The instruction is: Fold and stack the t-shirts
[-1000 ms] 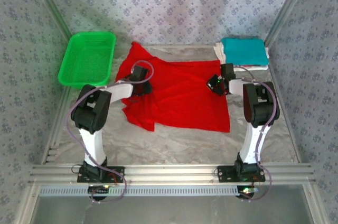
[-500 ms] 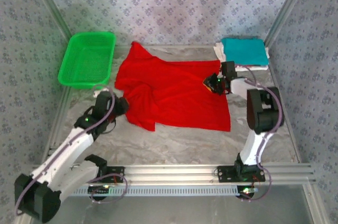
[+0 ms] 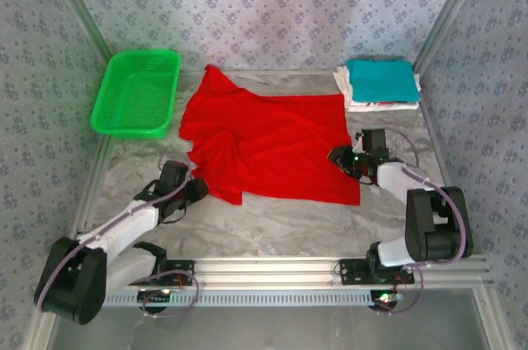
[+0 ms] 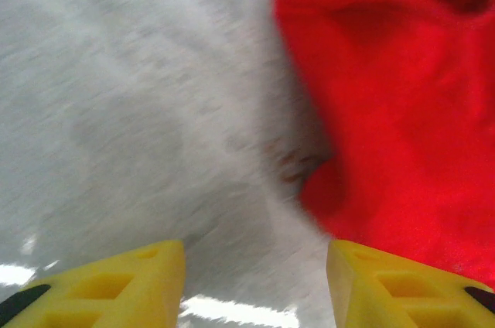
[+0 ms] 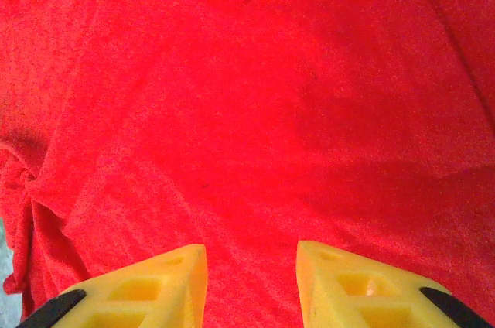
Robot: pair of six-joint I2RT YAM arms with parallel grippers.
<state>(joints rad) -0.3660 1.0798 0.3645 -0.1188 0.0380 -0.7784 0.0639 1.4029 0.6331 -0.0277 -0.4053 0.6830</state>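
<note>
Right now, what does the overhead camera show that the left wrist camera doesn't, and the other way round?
The overhead view adds the green plastic mesh basket at far left, the folded teal t-shirt lying on whitish cloth at far right, and the right gripper at the right edge of the bright red cloth t-shirt. The left wrist view adds a close look: the yellow fingertips of the left gripper stand apart above bare grey table, nothing between them. Shared: that crumpled red t-shirt, the table, the left gripper.
</note>
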